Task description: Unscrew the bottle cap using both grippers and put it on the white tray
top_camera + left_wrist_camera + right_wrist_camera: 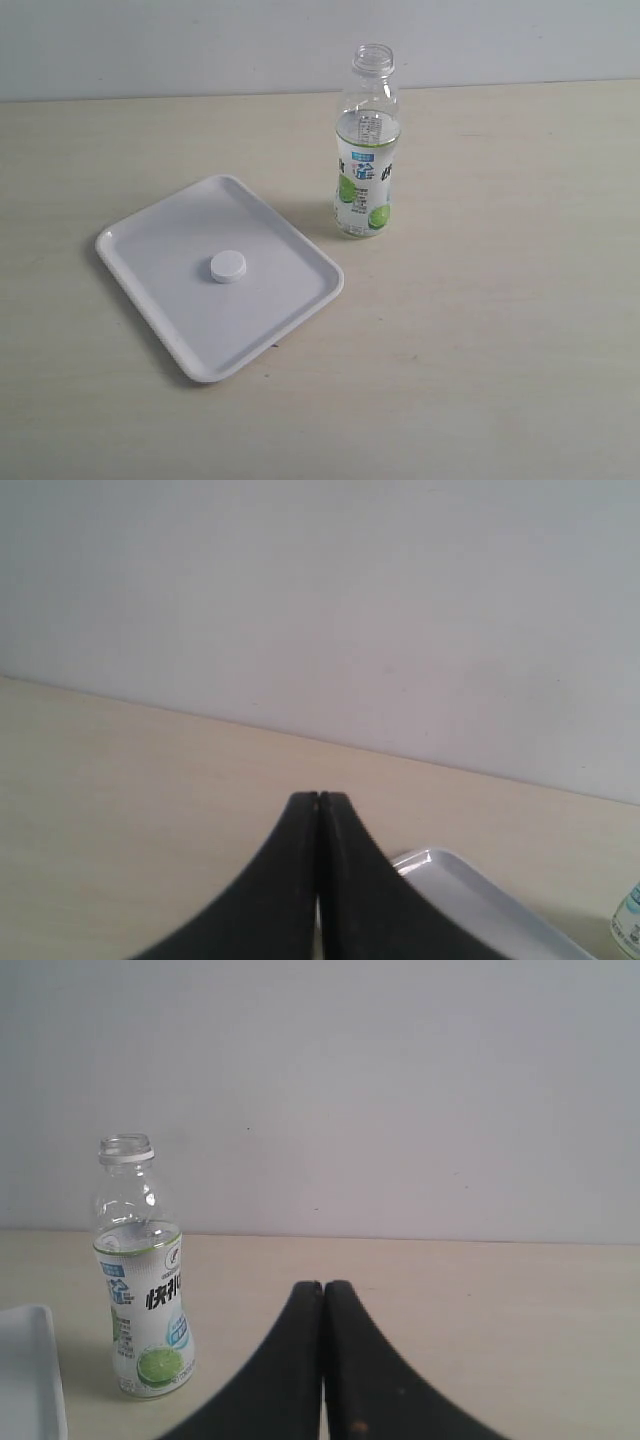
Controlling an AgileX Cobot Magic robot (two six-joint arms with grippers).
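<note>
The small white bottle cap (228,266) lies flat near the middle of the white tray (150,250), which sits left of centre on the table. The clear bottle (366,150) with the lime label stands upright behind the tray's right corner, its threaded neck uncovered. Neither arm shows in the exterior view. My left gripper (319,798) is shut with nothing between its black fingers, and a corner of the tray (470,900) shows beyond it. My right gripper (322,1287) is also shut and empty, well apart from the bottle (140,1280) and the tray edge (30,1360).
The pale wooden table (500,330) meets a plain white wall (200,40) at the back.
</note>
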